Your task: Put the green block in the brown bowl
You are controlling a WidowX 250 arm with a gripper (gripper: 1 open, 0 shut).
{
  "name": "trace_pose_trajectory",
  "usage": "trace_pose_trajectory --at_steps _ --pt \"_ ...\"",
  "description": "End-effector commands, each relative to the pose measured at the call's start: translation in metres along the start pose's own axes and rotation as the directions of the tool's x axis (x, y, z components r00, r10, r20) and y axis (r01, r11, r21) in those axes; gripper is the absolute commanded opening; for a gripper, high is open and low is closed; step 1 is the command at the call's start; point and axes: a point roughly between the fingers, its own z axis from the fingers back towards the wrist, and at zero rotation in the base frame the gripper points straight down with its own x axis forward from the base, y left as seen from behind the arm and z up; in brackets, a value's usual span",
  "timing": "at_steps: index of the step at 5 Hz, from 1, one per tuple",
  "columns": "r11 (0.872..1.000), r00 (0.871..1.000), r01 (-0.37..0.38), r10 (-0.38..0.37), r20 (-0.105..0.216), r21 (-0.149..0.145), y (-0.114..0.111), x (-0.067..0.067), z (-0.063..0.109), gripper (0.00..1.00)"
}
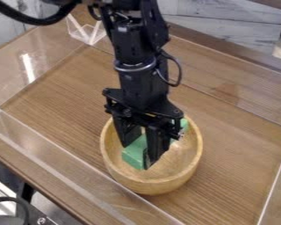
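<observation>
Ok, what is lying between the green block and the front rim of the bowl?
Nothing: only bare wood of the bowl, in the camera view.

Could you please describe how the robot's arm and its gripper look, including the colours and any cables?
The robot arm is black, built from blocky, box-like segments with small screw-like details at the joints. A thin black cable loops out beside it, and a thicker dark one curves at the upper left. The gripper is also dark; its finer markings are too small to read.

text: none readable — labels, brands, numbers, signs | small or blurred markings — can't be told
</observation>
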Motion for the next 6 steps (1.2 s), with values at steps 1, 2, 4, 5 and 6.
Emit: trace_pose_trajectory --at_steps 1,2,4,5,6 --pt "1.000 0.998 0.019 -0.019 0.060 -0.004 -0.0038 0.0065 0.0124 0.00" --pt "1.000 0.998 0.018 -0.017 0.063 -0.010 -0.0033 0.0082 0.0133 0.00" --pt "1.000 0.998 0.015 -0.013 0.069 -0.023 -0.0024 0.0119 0.0145 0.00" --pt "1.000 0.997 0.013 -0.011 0.071 -0.028 -0.0018 0.0139 0.0146 0.00" --pt "0.999 0.997 0.011 -0.009 0.073 -0.033 -0.0011 0.0159 0.0142 0.00"
